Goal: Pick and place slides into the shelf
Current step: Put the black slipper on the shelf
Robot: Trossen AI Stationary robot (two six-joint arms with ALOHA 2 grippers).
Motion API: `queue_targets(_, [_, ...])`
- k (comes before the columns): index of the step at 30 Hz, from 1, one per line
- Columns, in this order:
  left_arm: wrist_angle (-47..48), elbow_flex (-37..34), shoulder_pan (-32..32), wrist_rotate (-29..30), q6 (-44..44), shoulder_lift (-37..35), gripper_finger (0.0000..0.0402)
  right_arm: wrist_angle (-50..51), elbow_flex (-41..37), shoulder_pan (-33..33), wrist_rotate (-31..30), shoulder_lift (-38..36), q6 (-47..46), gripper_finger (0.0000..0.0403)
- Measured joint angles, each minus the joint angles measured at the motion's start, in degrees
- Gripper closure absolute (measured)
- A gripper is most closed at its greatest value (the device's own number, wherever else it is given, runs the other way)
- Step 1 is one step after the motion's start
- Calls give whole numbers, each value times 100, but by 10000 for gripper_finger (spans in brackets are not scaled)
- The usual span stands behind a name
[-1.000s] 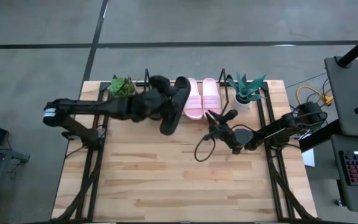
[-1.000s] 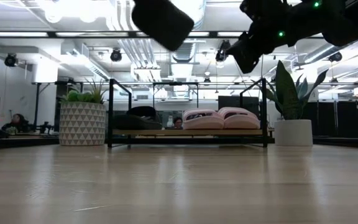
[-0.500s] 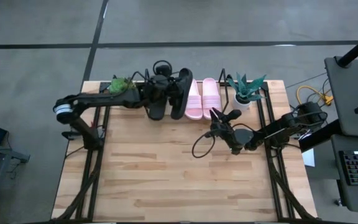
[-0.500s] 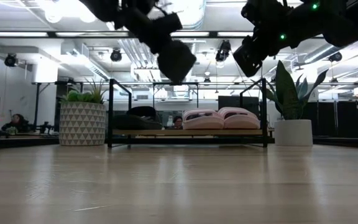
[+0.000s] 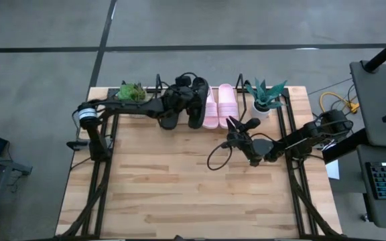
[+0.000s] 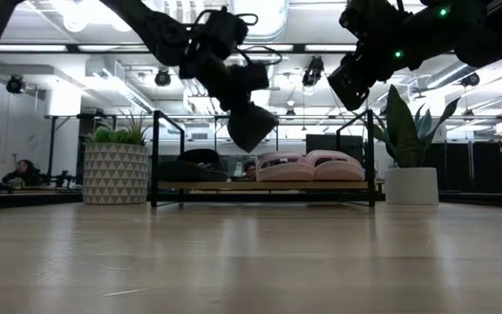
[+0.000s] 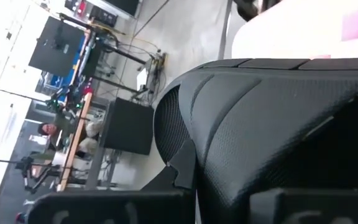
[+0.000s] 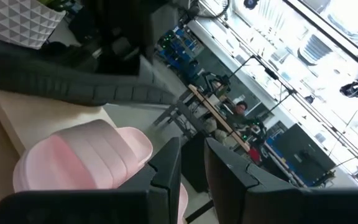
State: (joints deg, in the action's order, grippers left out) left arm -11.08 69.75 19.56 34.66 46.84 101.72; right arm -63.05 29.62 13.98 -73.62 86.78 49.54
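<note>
Presently: left gripper (image 5: pixel 187 100) clamped on black slide (image 5: pixel 197 104) above shelf (image 6: pixel 264 185); right gripper (image 5: pixel 234 125) narrowly parted, empty, over bench (image 5: pixel 193 187).

Shelf at the table's far edge, both arms reaching toward it.

The shelf (image 5: pixel 193 90) stands between two potted plants (image 5: pixel 132 92) (image 5: pixel 267 97). On it, one slide (image 6: pixel 200 166) lies left of a side-by-side pair (image 5: pixel 218 106). The left gripper (image 5: pixel 187 100) holds a fourth slide (image 6: pixel 251 126) above the shelf, between them. The right gripper (image 5: pixel 236 126) hangs nearer, before the pair.
</note>
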Motion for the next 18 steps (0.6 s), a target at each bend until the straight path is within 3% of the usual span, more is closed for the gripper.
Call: queue_targets(18, [-162,-331,252,250,56,311,401,0,-60,0,2,0,-2,339])
